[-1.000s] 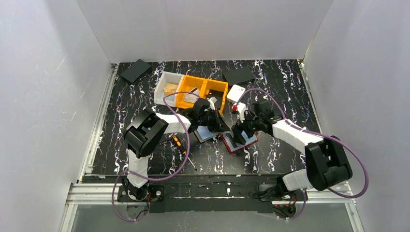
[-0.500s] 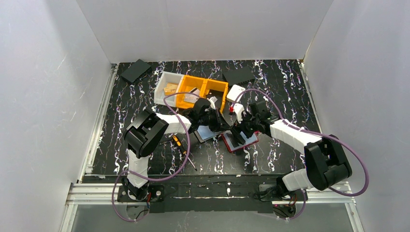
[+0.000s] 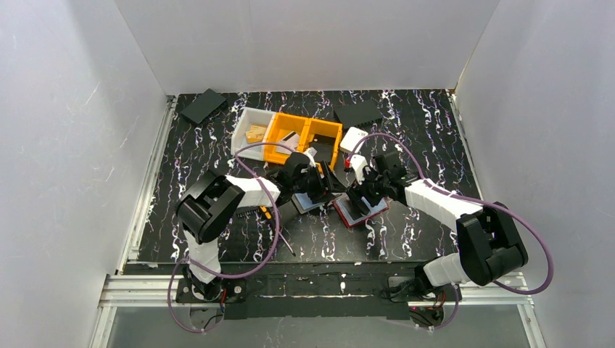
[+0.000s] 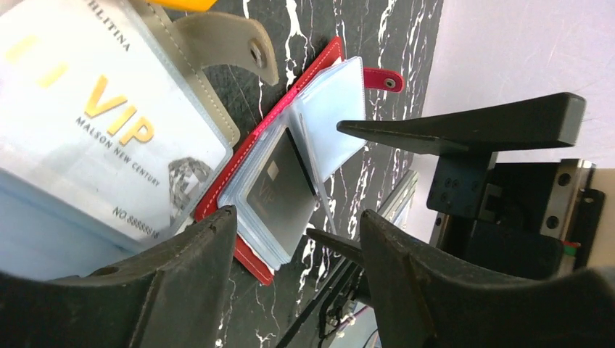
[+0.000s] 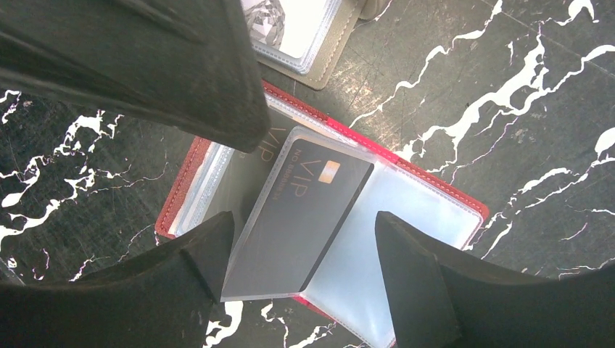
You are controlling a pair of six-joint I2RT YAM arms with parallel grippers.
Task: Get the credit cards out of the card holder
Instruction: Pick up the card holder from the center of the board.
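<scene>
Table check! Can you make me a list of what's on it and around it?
Surface: black table with white streaks.
Job's things: red card holder open, dark card in its clear sleeve; tan holder beside it shows a white card.
Clutter: orange bins, white bin, screwdriver, two black flat pieces.
Hands: left hand and right hand open, holding nothing.
Cables: purple cables loop off both arms.
Surroundings: white walls.

Red card holder (image 5: 417, 239); dark grey card (image 5: 304, 214)

Red card holder (image 5: 395, 217): open on bench, sleeves fanned. Grey VIP card (image 5: 304, 210): in raised sleeve. White VIP card (image 4: 94, 123): sleeved, adjacent beige holder (image 4: 210, 43).
</scene>
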